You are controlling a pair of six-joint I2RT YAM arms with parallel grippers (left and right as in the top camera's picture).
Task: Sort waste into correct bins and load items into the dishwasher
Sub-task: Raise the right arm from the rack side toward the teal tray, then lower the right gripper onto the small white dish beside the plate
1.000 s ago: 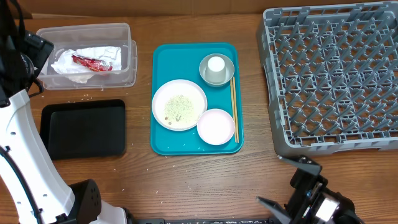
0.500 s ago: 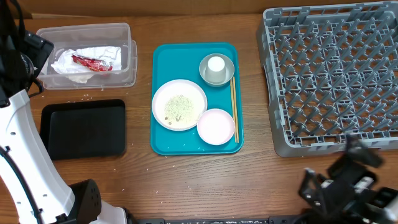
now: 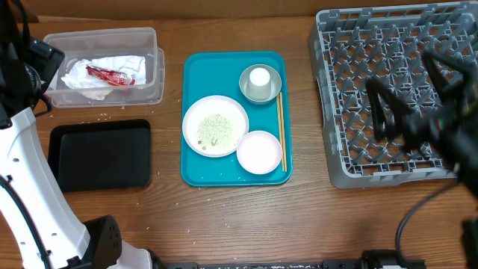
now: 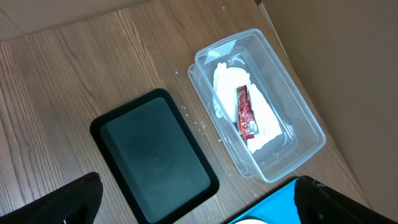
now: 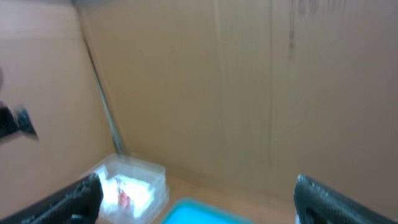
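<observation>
The clear tub [image 3: 104, 66] holds the crumpled white napkin [image 3: 101, 75] and the red wrapper [image 3: 110, 75]; both also show in the left wrist view [image 4: 246, 115]. The black tray [image 3: 101, 155] lies empty below it. On the teal tray [image 3: 196, 173] sit the large white plate [image 3: 215, 125] with rice grains [image 3: 217, 128], the smaller pinkish plate [image 3: 259, 152], the white cup [image 3: 259, 78] inside the metal bowl [image 3: 261, 93], and the chopsticks [image 3: 281, 123]. The grey dish rack [image 3: 396, 93] stands at right. My right gripper [image 3: 418, 90] is open, blurred, above the rack. My left gripper [image 4: 199, 208] is open and empty.
Loose rice grains [image 3: 97, 116] lie on the wood between the tub and the black tray. A cardboard wall [image 5: 236, 87] stands behind the table. The left arm's white body [image 3: 30, 187] runs along the left edge.
My right arm has swung up from the table's front right edge to above the dish rack, blurred by motion. The left arm and all objects have not moved.
</observation>
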